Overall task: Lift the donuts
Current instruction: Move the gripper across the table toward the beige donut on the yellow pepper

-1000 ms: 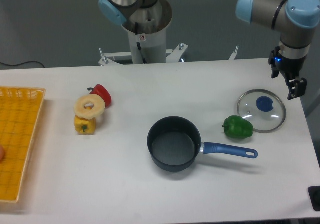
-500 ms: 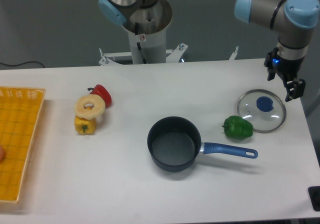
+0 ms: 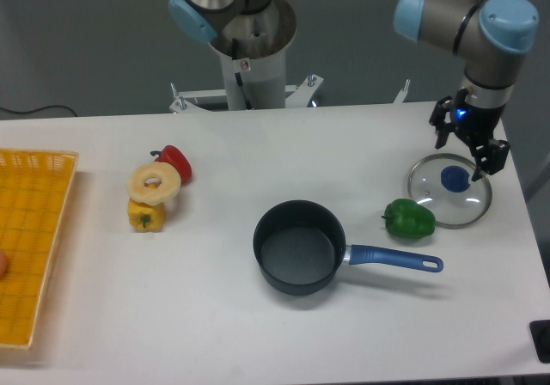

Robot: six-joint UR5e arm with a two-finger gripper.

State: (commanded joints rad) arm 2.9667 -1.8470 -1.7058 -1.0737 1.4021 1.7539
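The donut (image 3: pixel 155 181) is a pale cream-tan ring with a round hole, at the left of the table. It rests partly on a yellow bell pepper (image 3: pixel 145 216) and against a red pepper (image 3: pixel 175 161). My gripper (image 3: pixel 465 145) hangs far to the right, above the far edge of a glass lid (image 3: pixel 450 191). Its fingers are spread apart and hold nothing.
A dark pot (image 3: pixel 298 247) with a blue handle (image 3: pixel 394 259) stands at the table's middle front. A green pepper (image 3: pixel 409 219) lies beside the lid. An orange basket (image 3: pixel 27 239) fills the left edge. The robot's base (image 3: pixel 252 63) stands at the back.
My gripper has moved left and turned, from beyond the lid's right edge to above its far side. The donut and peppers have not moved.
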